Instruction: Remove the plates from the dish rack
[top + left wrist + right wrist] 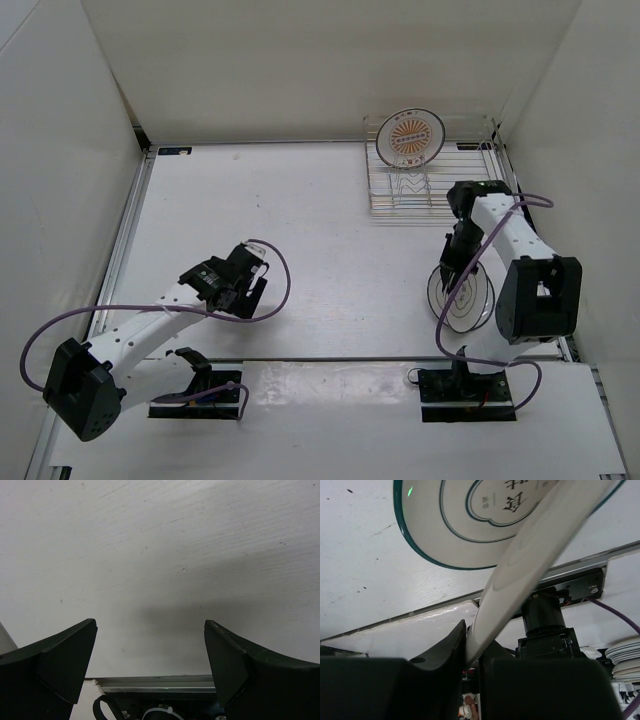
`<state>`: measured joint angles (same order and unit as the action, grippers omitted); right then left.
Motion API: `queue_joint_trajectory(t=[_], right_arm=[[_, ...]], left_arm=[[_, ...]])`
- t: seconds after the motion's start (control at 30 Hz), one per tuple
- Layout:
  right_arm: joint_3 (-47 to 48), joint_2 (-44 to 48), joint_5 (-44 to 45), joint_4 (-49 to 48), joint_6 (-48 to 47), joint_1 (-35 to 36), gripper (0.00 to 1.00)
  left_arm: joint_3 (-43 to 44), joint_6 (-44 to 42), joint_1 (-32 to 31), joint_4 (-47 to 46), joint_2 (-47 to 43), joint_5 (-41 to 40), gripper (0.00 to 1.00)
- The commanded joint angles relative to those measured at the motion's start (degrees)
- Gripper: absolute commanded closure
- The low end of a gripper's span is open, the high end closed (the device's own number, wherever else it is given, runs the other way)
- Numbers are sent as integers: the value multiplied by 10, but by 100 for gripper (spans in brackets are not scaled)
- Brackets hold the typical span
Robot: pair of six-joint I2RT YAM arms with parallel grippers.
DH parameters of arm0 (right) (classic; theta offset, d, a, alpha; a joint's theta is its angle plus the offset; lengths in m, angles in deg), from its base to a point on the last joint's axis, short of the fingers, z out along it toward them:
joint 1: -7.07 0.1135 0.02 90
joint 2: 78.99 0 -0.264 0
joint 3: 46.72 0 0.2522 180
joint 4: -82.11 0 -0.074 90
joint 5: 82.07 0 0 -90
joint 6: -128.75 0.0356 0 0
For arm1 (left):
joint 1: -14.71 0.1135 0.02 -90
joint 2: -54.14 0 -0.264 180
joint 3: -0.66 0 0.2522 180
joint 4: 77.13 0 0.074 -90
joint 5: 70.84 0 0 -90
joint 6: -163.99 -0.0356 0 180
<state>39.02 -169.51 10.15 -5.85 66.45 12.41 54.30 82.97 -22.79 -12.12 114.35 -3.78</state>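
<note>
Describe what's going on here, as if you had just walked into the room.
The right arm's fingers are shut on the rim of a white plate, holding it tilted over a ringed plate that lies flat on the table. An orange-centred plate stands in the dish rack at the far right. The left arm's fingers are open above the table and hold nothing.

Seen from above, cannot separate the held plate (530, 565) from the lying plate (478, 300) beneath, both partly covered by the right end effector (448, 270). In the right wrist view, both cut off by the top edge (centre drawing (520, 500) too, only partly legible). Lettering on the sunburst plate (410, 137) too small to read. Left end effector (150, 640) fingers cropped at the bottom edge.
</note>
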Motion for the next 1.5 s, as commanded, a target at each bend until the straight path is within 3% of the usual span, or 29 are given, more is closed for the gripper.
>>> queue_joint_trajectory(t=[0.0,0.17,0.4,0.57,0.97,1.03,1.13,1.17,1.47], right_arm=[[-17,-18,-16,67,15,9,83],[-15,-54,-16,43,9,18,76],[76,-133,16,65,13,20,71],[106,-142,17,69,14,20,53],[101,-84,-5,85,-2,20,50],[106,-77,-34,65,-11,19,54],[103,-69,-63,41,-14,20,71],[98,-64,-74,35,-16,20,98],[14,-105,-136,-113,-35,25,100]], left_arm=[[-5,-2,-3,-8,-14,-11,0],[-2,-3,-3,-8,-11,-10,0],[-3,-6,-4,-4,-13,-15,0],[0,-5,-5,4,-11,-23,0],[1,-5,-5,5,-7,-23,0],[-2,-4,-4,4,-5,-19,0],[-1,-4,-6,-1,-4,-16,0],[0,-4,-4,0,-3,-13,0],[0,-6,-5,5,-6,-12,0]])
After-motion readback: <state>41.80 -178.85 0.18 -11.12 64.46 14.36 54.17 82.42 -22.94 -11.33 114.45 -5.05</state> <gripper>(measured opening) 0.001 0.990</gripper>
